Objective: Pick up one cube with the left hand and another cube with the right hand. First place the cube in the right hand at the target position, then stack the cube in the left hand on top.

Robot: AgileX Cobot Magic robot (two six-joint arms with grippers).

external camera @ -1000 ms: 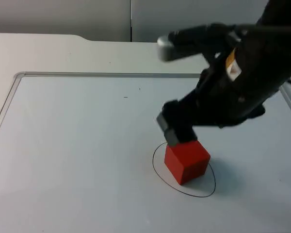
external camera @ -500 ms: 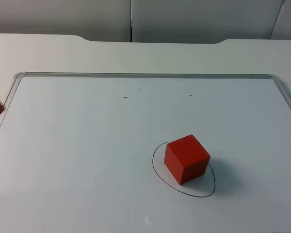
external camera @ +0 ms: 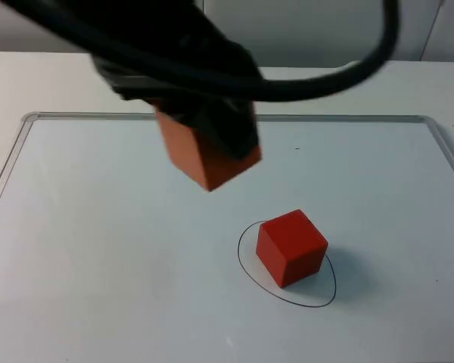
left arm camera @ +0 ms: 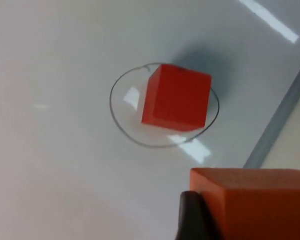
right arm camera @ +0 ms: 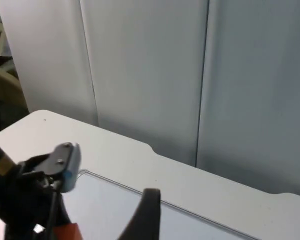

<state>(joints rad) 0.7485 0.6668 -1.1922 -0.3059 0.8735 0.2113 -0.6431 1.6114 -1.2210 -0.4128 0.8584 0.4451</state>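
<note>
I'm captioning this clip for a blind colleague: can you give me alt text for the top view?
The left claw holds an orange-red cube in the air above a white table, up and left of a second red cube. That cube rests inside a thin black circle drawn on the table.

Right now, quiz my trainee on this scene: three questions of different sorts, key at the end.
1. True or false: the red cube sits inside the drawn circle.
2. What is the left gripper carrying?
3. The carried cube is: A) stacked on the red cube, B) in the air, up and to the left of it in the top view, C) lying on the table.

Key: 1 true; 2 an orange cube; 3 B.
</note>
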